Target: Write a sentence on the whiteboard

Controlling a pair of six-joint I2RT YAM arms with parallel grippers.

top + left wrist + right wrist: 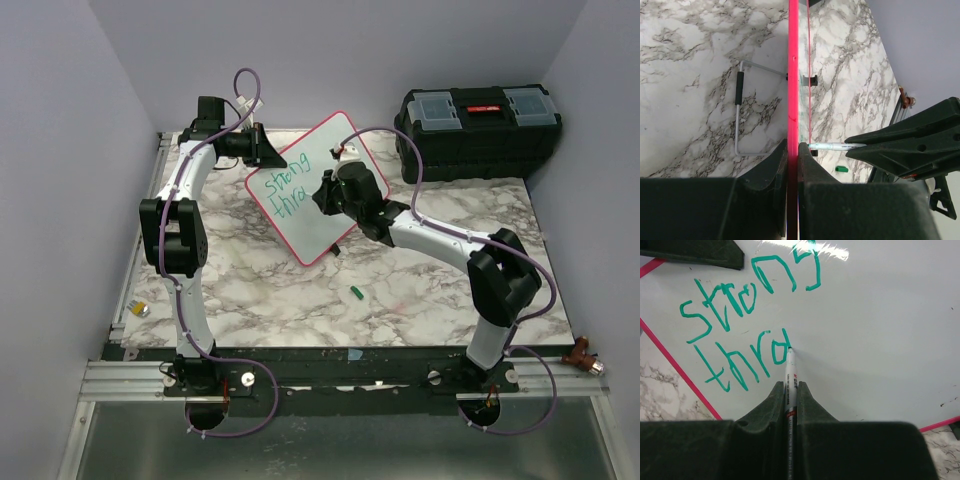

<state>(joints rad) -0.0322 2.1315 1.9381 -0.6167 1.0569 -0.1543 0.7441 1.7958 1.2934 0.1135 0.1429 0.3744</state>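
Nearest us, a small green cap (356, 293) (probably the marker's, though it is too small to be sure) lies on the marble table (430, 300). Beyond it, our right gripper (791, 390) is clamped on the marker (790, 372). The tip touches the whiteboard (880, 330), which is propped at a tilt mid-table. It sits at the end of "thro" under "strong", all there is of the sentence (740, 325). Our left gripper (792, 150) pinches the board's pink frame at its far-left edge. Farthest back, on the right, sits the black toolbox (478, 125).
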